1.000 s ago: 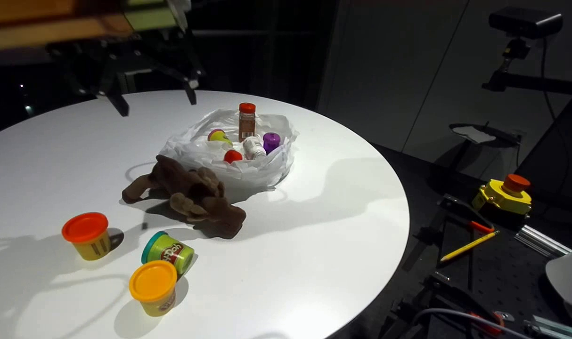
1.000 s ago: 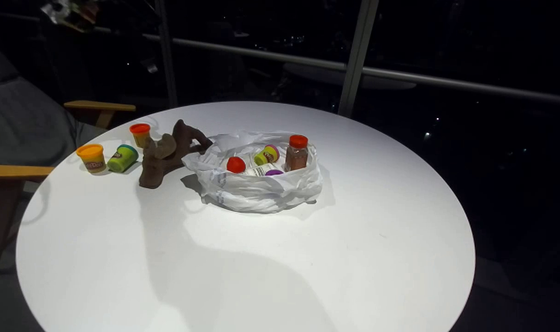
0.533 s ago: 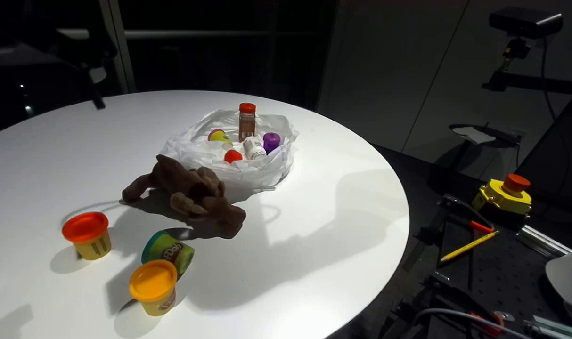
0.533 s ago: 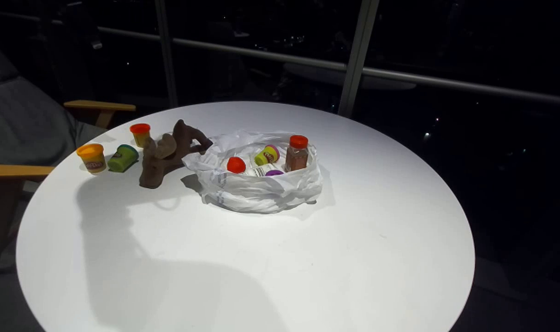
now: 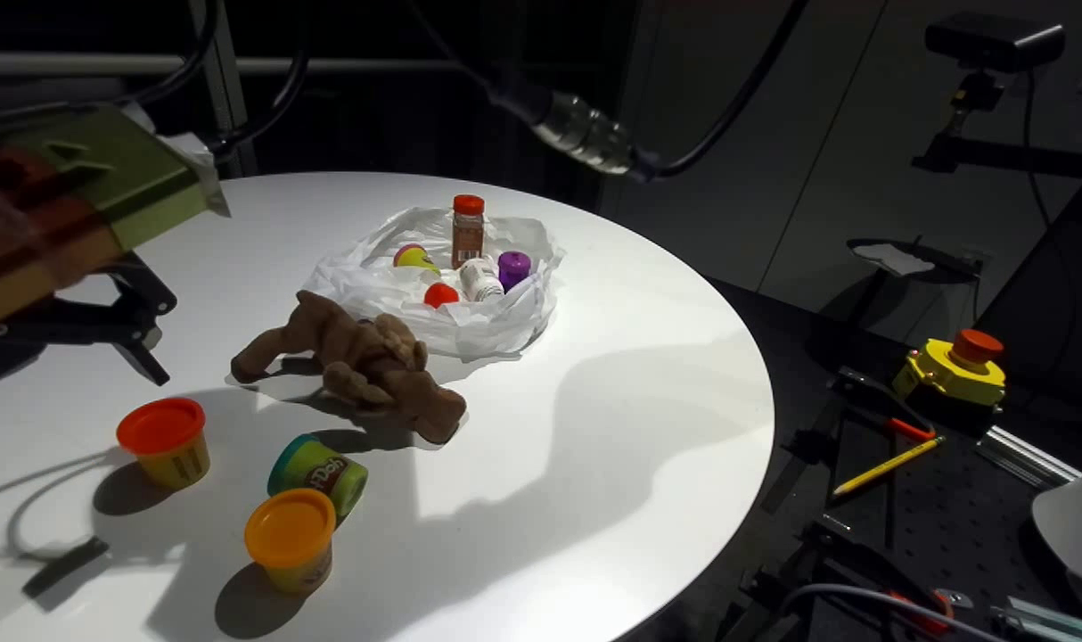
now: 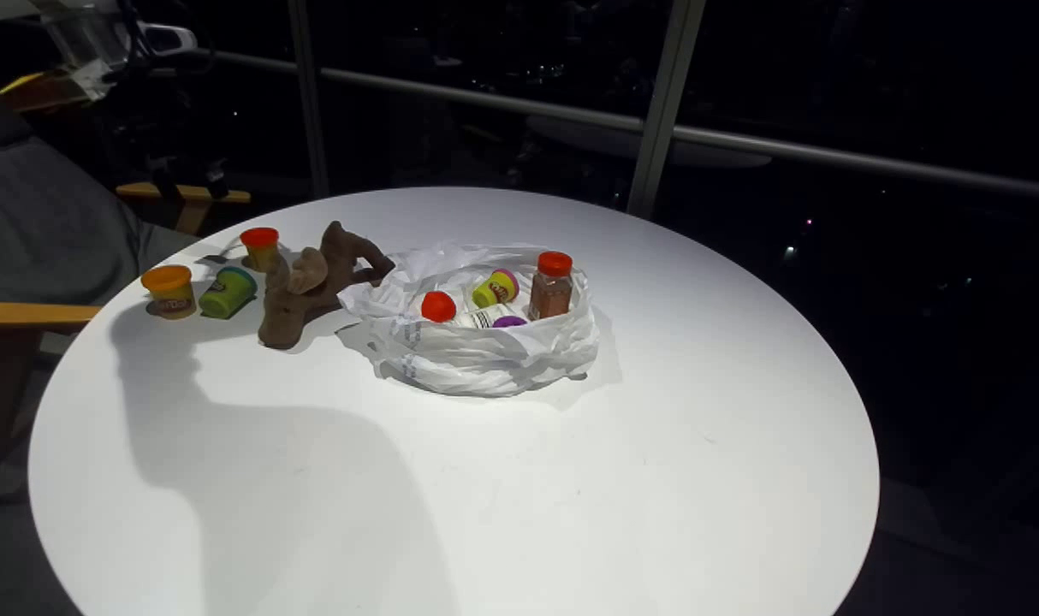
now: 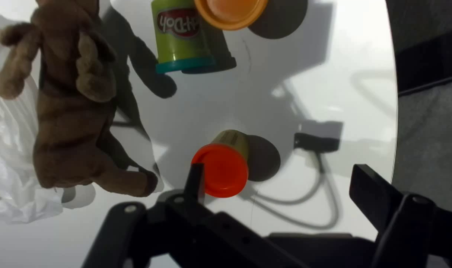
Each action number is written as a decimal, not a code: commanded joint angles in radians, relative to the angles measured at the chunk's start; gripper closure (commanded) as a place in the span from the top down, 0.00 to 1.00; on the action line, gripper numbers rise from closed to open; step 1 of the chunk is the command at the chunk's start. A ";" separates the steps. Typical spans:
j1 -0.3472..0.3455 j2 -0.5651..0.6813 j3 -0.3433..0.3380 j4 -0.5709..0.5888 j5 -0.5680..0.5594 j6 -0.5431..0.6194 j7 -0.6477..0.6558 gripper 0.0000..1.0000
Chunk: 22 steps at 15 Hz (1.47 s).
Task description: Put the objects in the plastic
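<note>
A white plastic bag (image 5: 443, 332) stands open on the table, also in an exterior view (image 6: 485, 364). It holds a red-lidded jar (image 5: 468, 234), a purple tub (image 5: 513, 267), a white bottle (image 5: 480, 279), a yellow tub with pink lid (image 5: 413, 258) and a red-topped item (image 5: 440, 295). Outside it are a brown plush moose (image 5: 349, 357), a red-lidded tub (image 5: 162, 441), a tipped green tub (image 5: 327, 473) and an orange-lidded tub (image 5: 290, 539). My gripper (image 7: 280, 178) is open and empty above the table; the red-lidded tub (image 7: 224, 169) shows just inside its left finger (image 7: 195, 180).
The round white table (image 6: 656, 462) has its edge near the gripper's right finger in the wrist view. The moose lies between the tubs and the bag. A chair (image 6: 49, 214) stands beyond the table. A cable with a connector (image 5: 586, 134) hangs in front of an exterior view.
My gripper has swung from over the table's far side towards the three loose tubs and come down near the red-lidded tub. It stays empty. The objects have not moved.
</note>
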 commanded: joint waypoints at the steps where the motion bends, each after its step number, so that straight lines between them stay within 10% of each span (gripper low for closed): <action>1: 0.012 0.086 -0.033 0.132 0.026 -0.038 -0.255 1.00; 6: 0.008 0.133 -0.068 0.162 0.009 -0.028 -0.541 1.00; 15: -0.019 0.184 -0.069 0.163 -0.034 0.000 -0.636 1.00; 22: -0.045 0.156 -0.076 0.138 -0.028 0.051 -0.612 0.35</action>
